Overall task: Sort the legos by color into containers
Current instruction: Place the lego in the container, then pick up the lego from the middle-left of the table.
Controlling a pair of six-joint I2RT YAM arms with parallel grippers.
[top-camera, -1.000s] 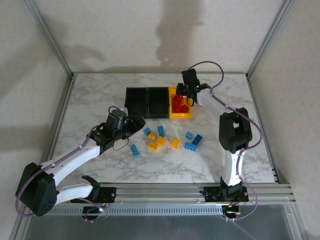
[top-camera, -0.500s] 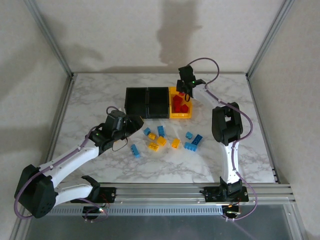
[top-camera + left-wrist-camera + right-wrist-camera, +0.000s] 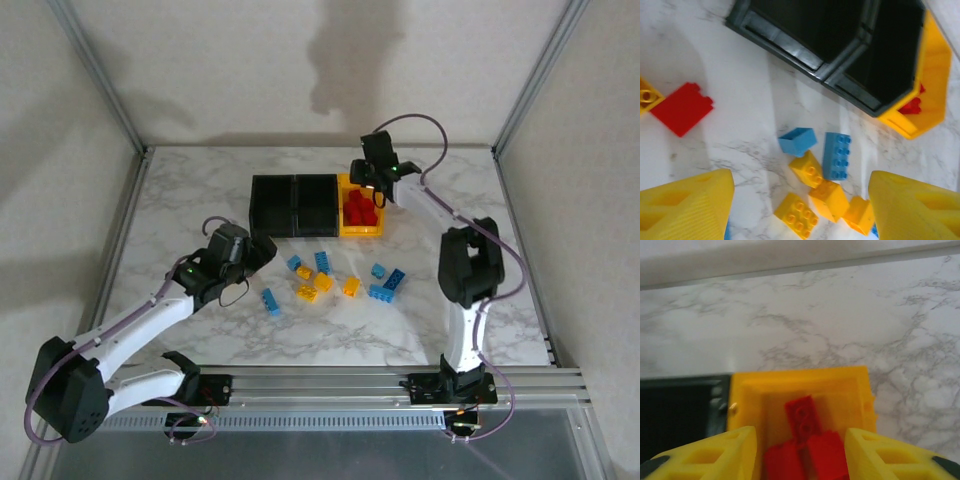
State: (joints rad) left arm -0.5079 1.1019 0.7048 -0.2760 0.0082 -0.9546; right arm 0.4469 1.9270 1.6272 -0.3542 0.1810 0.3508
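Soft, even light; dark shadow on the back wall (image 3: 200, 60); wrist views blurred.

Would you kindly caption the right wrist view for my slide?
Open right gripper over the yellow bin holding red bricks.

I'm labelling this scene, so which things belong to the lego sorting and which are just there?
Part of the job: yellow bin, red bricks inside it, two black bins, loose blue bricks, loose yellow bricks, one loose red brick.
Just there: marble table, metal frame rail, purple cables.
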